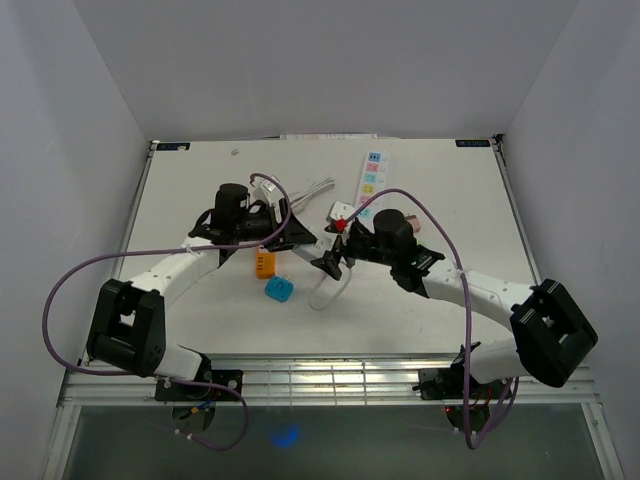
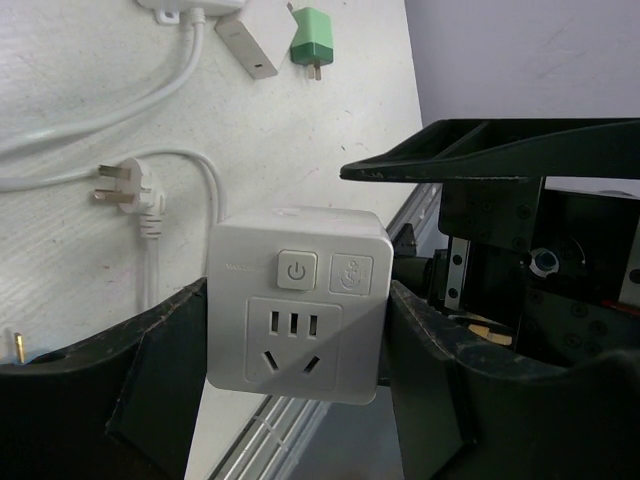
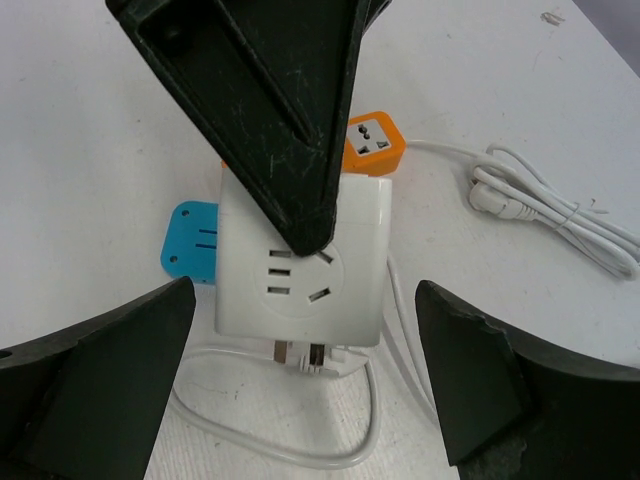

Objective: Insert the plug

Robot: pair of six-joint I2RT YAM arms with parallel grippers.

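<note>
Left claw (image 2: 295,350) clamping white socket cube (image 2: 300,290), right claw (image 3: 305,300) wide and empty, plug (image 3: 298,354) half hidden under cube

- White desk (image 1: 450,290), matte surface.
- Orange adapter (image 1: 263,263) and blue adapter (image 1: 279,290) lie near each other.
- Power strip (image 1: 370,178) lies toward the far edge.
- Bundled cable (image 3: 560,215) and white plug (image 2: 125,190) lie flat.

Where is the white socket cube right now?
The socket cube sits between the fingers of the left gripper in the left wrist view, held up above the desk.

White socket cube (image 2: 295,305), blk fingers (image 2: 150,390)
</note>
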